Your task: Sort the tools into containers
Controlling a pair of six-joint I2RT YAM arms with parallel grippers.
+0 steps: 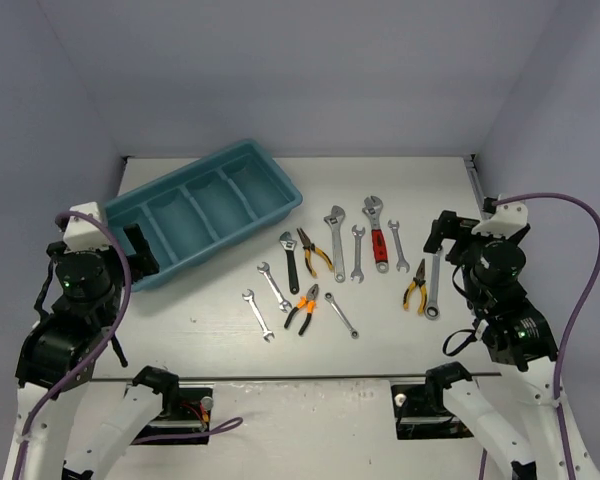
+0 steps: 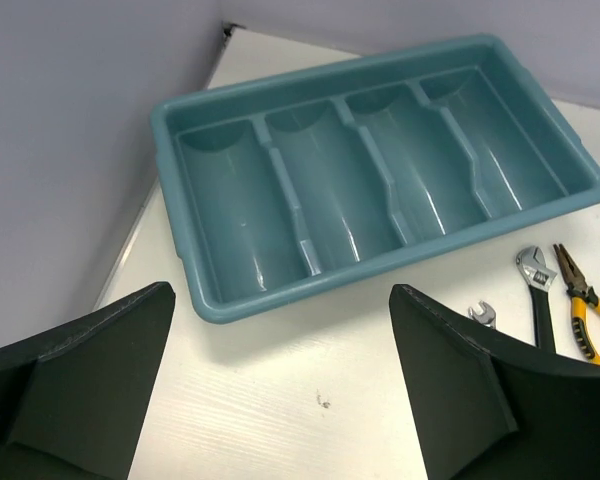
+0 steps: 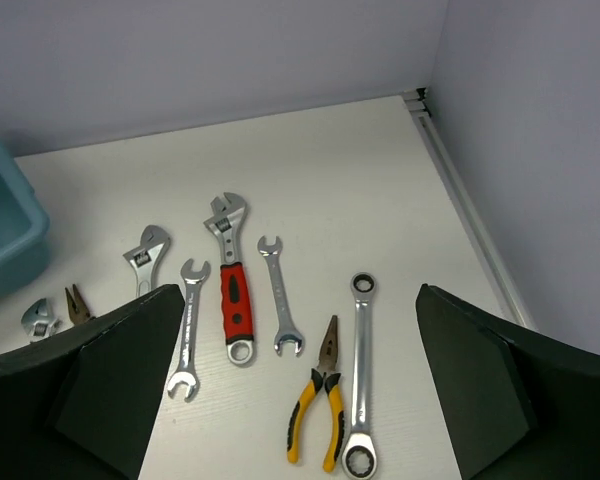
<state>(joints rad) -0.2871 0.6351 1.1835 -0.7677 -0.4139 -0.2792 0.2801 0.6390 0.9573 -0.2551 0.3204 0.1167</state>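
Top view: can't see near-left end of tray [image 1: 220,200], hidden behind left gripper [image 1: 138,250]. Left wrist view: only get the head of 1 small silver wrench [image 2: 483,314], rest behind view-right finger [image 2: 450,390]. Same for black-handled adjustable wrench [image 2: 540,310], handle end covered. Losing yellow-handled pliers [image 2: 580,318] handle ends to that finger and the right edge. Right wrist view: only 1 tray corner inside left edge. Behind right gripper [image 3: 300,295] view-left finger [image 3: 120,390]: can't see silver adjustable wrench [image 3: 146,252] handle, only get tips of small wrench head [image 3: 37,318] and pliers nose [image 3: 76,302]. Clipping both finger pairs at bottom edge.
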